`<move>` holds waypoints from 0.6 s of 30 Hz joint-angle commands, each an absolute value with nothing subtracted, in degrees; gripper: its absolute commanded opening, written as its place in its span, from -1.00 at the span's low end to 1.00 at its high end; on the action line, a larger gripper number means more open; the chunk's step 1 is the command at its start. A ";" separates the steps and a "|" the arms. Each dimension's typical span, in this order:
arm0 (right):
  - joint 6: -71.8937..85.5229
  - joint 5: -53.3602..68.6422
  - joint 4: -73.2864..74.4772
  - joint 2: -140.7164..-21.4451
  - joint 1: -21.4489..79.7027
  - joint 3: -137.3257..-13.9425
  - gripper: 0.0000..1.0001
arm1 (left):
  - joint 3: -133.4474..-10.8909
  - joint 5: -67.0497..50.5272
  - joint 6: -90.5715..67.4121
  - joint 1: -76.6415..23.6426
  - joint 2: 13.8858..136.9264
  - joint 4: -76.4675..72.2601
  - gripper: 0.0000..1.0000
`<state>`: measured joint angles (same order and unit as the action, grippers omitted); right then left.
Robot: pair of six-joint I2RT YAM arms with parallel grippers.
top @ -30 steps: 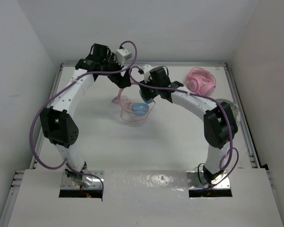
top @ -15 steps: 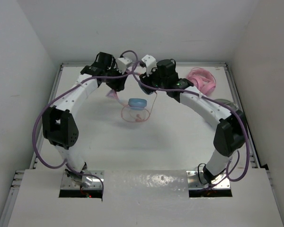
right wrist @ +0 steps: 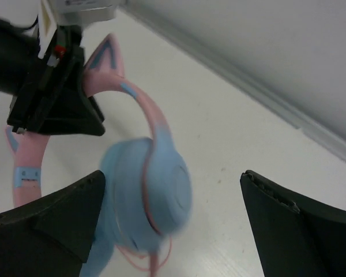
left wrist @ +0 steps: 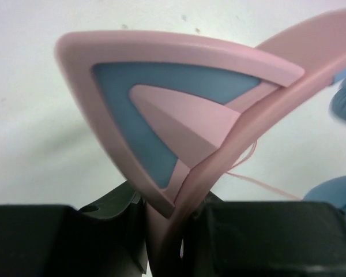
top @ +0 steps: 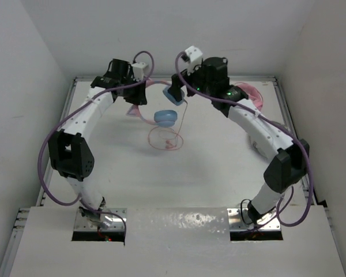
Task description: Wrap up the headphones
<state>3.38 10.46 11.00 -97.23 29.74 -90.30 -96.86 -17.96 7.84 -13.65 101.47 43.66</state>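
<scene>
Headphones (top: 165, 117): lifted off the table (top: 219, 167), headband (left wrist: 288, 75) running left to right, cable (top: 164, 138) looped below.
Left gripper (left wrist: 167, 231): pinching the headband beside a cat ear (left wrist: 161, 115).
Right gripper (right wrist: 173, 231): jaws spread wide, blurred blue ear cup (right wrist: 144, 190) between them.

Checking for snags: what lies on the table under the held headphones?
Loose loops of the pink cable lie on the table under the headphones. The cable joins them at the ear cup by the right gripper.

Pink cat-eared, blue-cupped headphones (top: 165, 117) hang above their looped cable (top: 164, 139).
</scene>
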 commanded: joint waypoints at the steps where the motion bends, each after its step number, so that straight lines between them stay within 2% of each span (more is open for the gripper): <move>1: 10.46 13.19 4.94 -88.53 25.58 -90.38 0.98 | -101.77 -21.45 -5.77 -7.92 100.37 42.28 -1.00; 5: 11.25 13.88 -9.36 -76.67 25.58 -69.24 0.94 | -104.40 -17.41 -10.98 -6.59 99.23 40.69 -1.00; 6: 11.51 14.84 -10.97 -75.77 25.58 -66.65 0.69 | -107.11 -16.01 -13.60 -6.50 99.58 41.13 -1.00; 7: 12.30 16.42 -12.64 -75.24 25.58 -64.62 0.27 | -108.70 -15.65 -15.01 -6.33 99.93 41.92 -1.00; 8: 12.83 16.44 -12.66 -75.32 26.01 -62.25 -0.57 | -110.46 -15.56 -16.42 -5.89 100.80 43.49 -1.00; 9: 13.27 16.61 -12.48 -75.84 26.19 -61.53 -0.71 | -113.09 -16.25 -18.61 -5.71 101.07 44.11 -1.00; 10: 13.36 17.74 -12.13 -76.55 26.89 -60.74 -0.69 | -113.90 -16.61 -19.59 -5.63 101.07 44.47 -1.00; 11: 13.71 18.10 -12.13 -77.42 27.16 -60.47 -0.50 | -114.43 -16.70 -20.12 -5.63 100.90 44.39 -1.00; 12: 14.06 18.98 -12.30 -79.35 27.51 -60.29 -0.17 | -115.39 -16.96 -21.00 -5.54 100.81 44.38 -1.00; 15: 16.25 23.20 -15.81 -83.13 29.79 -59.86 0.42 | -117.76 -16.53 -21.18 -5.54 100.72 45.00 -1.00; 18: 18.79 19.88 -20.46 -87.17 31.81 -59.59 0.77 | -119.79 -16.43 -21.27 -5.54 100.20 44.74 -1.00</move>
